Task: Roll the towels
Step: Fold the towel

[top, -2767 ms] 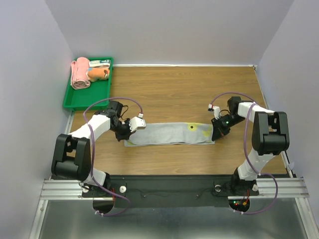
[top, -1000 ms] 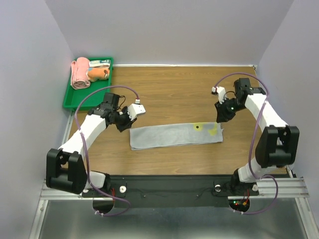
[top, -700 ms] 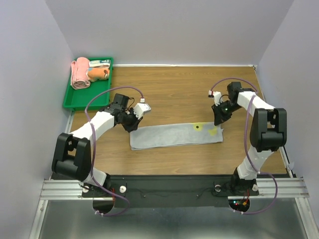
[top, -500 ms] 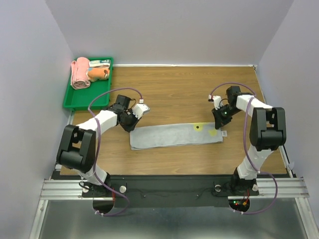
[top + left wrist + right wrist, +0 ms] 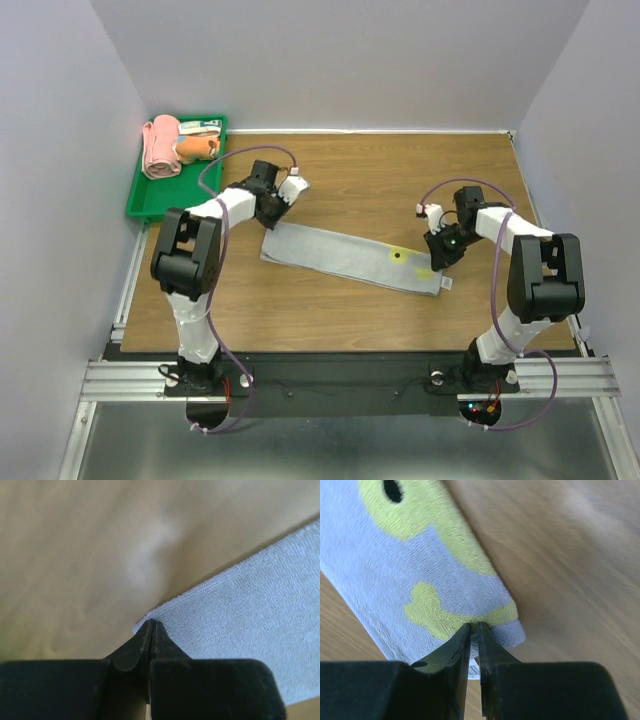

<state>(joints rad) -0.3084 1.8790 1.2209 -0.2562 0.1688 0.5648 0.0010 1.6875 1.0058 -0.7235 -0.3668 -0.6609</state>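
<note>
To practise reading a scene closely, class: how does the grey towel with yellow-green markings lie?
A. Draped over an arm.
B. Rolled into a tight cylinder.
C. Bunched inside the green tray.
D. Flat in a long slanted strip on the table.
D: the top view shows the grey towel lying flat as a long slanted strip on the table, with the left gripper shut on one end and the right gripper slightly open at the other.
</note>
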